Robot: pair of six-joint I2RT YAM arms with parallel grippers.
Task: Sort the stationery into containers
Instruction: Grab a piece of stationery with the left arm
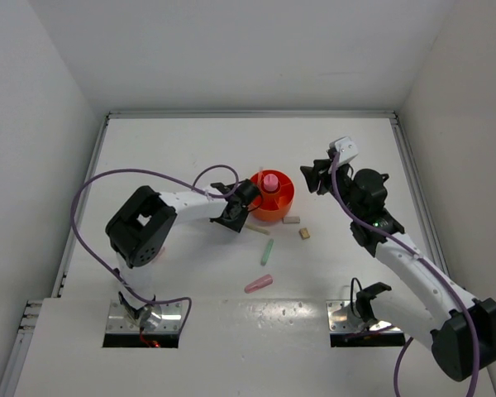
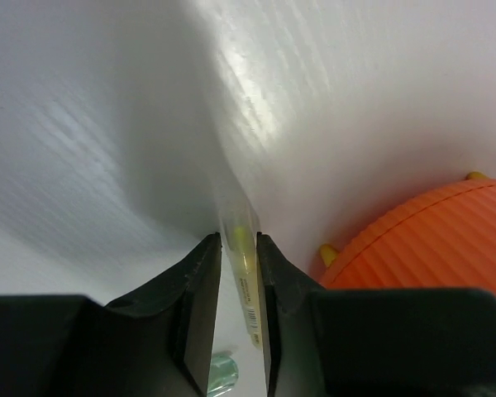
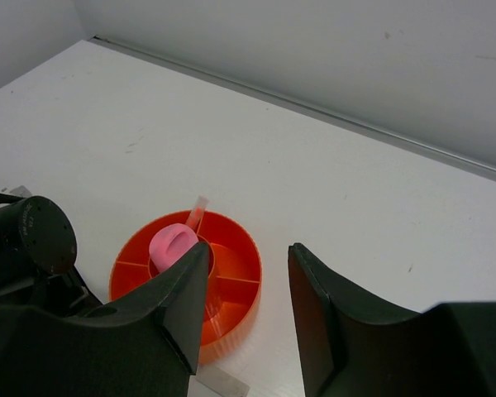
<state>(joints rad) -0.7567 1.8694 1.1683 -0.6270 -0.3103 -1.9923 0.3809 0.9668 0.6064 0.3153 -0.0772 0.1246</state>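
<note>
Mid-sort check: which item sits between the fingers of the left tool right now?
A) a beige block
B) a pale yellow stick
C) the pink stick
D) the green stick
B: the left wrist view shows a pale yellow stick between the fingers of the left tool, right beside the orange tub.

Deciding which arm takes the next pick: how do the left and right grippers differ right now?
The left gripper is closing on a yellowish stick, while the right gripper is open and empty. The left gripper sits low by the table on the left of the tub, while the right gripper hangs higher off the tub's right, looking down on it. Both are close to the tub.
</note>
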